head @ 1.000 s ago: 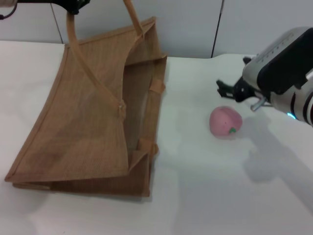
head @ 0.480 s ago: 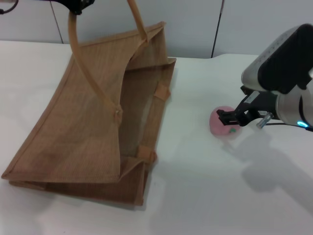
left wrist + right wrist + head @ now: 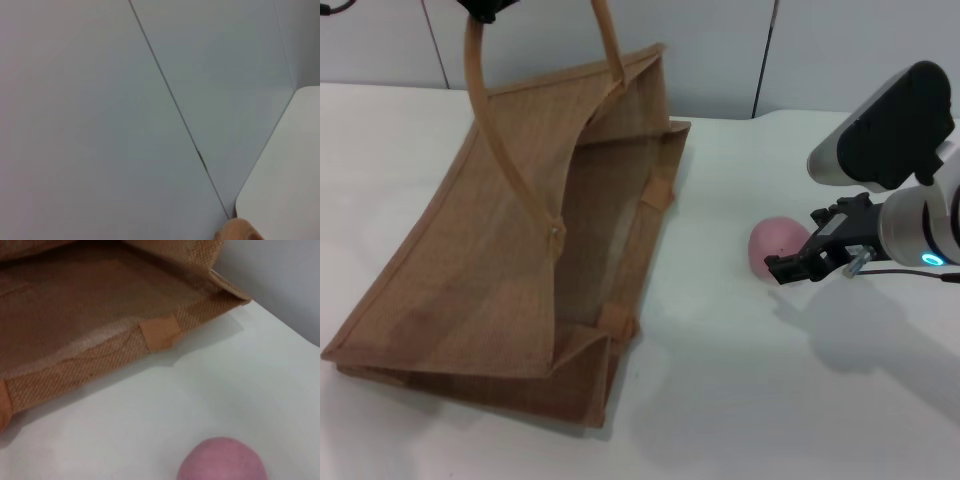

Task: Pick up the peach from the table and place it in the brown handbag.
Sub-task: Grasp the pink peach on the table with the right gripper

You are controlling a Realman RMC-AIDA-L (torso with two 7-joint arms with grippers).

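The pink peach (image 3: pixel 772 240) lies on the white table (image 3: pixel 740 400), right of the brown handbag (image 3: pixel 470 260). My right gripper (image 3: pixel 798 262) is open and low at the peach's near right side, and its dark fingers (image 3: pixel 788 268) cover part of the fruit. In the right wrist view the peach (image 3: pixel 222 461) shows close by, with the handbag's open mouth (image 3: pixel 100 295) beyond it. My left gripper (image 3: pixel 485 8) is at the top left, shut on one arched handle (image 3: pixel 505 140), and holds that side of the bag up. A tan bit of handle (image 3: pixel 239 230) shows in the left wrist view.
The bag lies tilted with its mouth facing the peach. The second handle (image 3: pixel 608 45) stands up behind it. A grey panelled wall (image 3: pixel 720 50) runs along the table's far edge. Bare tabletop lies between bag and peach.
My right gripper has come down and towards me, from behind the peach to its near side, now covering part of it. The bag's raised side has shifted a little right.
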